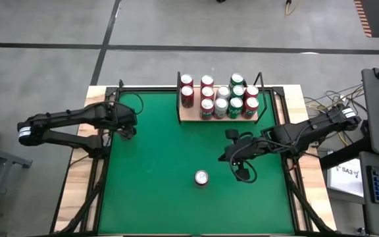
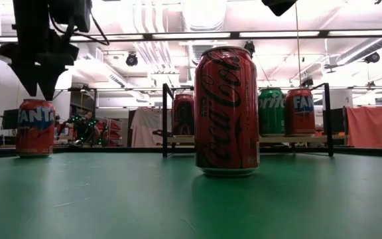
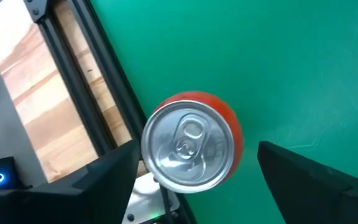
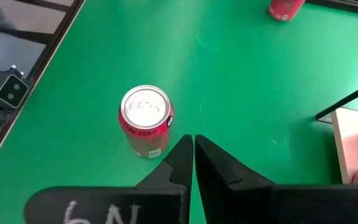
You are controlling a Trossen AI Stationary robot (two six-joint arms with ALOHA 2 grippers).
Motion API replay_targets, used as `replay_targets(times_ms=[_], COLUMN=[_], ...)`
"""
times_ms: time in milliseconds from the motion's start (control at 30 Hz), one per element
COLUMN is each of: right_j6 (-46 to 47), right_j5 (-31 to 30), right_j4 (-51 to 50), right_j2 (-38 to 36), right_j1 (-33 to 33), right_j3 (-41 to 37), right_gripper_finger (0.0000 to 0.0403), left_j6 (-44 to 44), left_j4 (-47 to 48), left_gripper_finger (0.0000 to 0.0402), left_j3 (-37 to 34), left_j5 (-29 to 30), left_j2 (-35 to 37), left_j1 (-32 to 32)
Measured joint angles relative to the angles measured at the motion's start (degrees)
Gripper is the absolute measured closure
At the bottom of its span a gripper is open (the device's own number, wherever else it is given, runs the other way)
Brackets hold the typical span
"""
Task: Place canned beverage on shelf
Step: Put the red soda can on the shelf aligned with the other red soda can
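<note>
A red can (image 4: 145,121) reading "ZERO" in the right wrist view and showing Coca-Cola script in the low view is standing upright, long axis vertical and pull-tab end up, on the green bench (image 1: 156,164), well apart from the shelf (image 1: 218,117) holding Sprite, Fanta and cola cans. The right gripper (image 4: 193,155) is hanging near it with fingers pressed together. The left gripper (image 3: 194,163) is hovering with fingers spread around an orange Fanta can (image 3: 193,149) at the bench's left edge.
</note>
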State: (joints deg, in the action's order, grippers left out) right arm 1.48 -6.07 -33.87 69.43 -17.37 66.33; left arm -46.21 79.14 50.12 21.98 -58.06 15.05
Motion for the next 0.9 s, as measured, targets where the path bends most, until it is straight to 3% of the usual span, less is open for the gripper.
replay_targets(times_ms=[533, 900], right_j6=[-0.15, -0.02], right_j5=[0.0, -0.04], right_j4=[-0.13, -0.1], right_j2=[0.0, 0.0], right_j1=[0.13, 0.13], right_j3=[-0.03, -0.03], right_gripper_finger=[0.0394, 0.0394], left_j6=[-2.38, -0.27], left_j4=[-3.33, -3.64], left_gripper_finger=[0.0091, 0.0091], left_j3=[-5.35, 2.26], left_j5=[3.81, 2.81], left_j2=[0.02, -0.02], left_j1=[0.07, 0.04])
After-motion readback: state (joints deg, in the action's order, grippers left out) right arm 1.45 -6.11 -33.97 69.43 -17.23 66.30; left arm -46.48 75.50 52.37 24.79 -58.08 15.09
